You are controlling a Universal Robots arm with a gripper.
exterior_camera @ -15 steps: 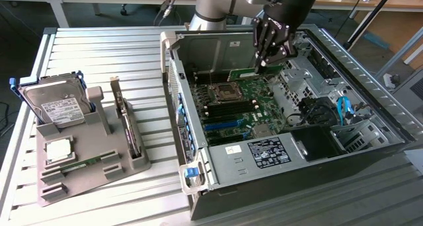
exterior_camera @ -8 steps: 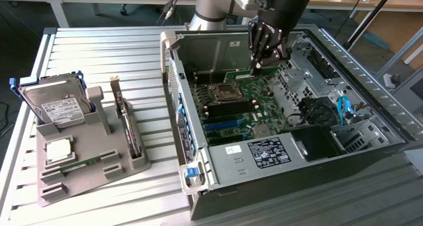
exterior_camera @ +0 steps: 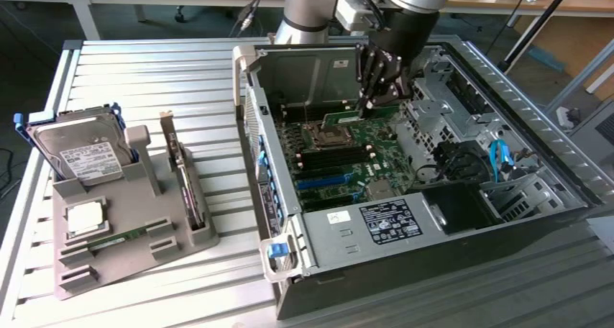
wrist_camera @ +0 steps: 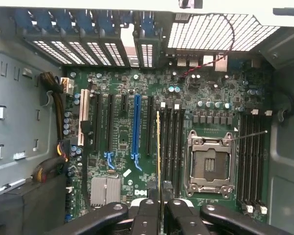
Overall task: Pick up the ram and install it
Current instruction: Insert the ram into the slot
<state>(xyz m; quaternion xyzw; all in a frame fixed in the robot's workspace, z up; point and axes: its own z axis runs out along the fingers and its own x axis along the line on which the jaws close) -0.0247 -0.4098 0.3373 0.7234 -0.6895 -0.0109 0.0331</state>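
Note:
My gripper (exterior_camera: 367, 106) hangs inside the open computer case (exterior_camera: 451, 220), shut on a ram (exterior_camera: 344, 117), a thin green stick held a little above the motherboard (exterior_camera: 379, 137). In the wrist view the ram (wrist_camera: 159, 147) shows edge-on as a thin line running out from between my fingers (wrist_camera: 146, 215). It sits over the dark memory slots (wrist_camera: 170, 142) beside the empty processor socket (wrist_camera: 209, 164). Whether it touches a slot I cannot tell. A second, similar ram (exterior_camera: 120, 238) lies in the grey holder (exterior_camera: 192, 242) on the table.
The grey holder also carries a hard drive (exterior_camera: 82, 155), a dark expansion card (exterior_camera: 182, 177) standing on edge and a square silver processor (exterior_camera: 85, 216). Case walls, drive bays (exterior_camera: 461, 90) and cables (exterior_camera: 456, 162) surround the motherboard. More memory slots (wrist_camera: 252, 156) lie past the socket.

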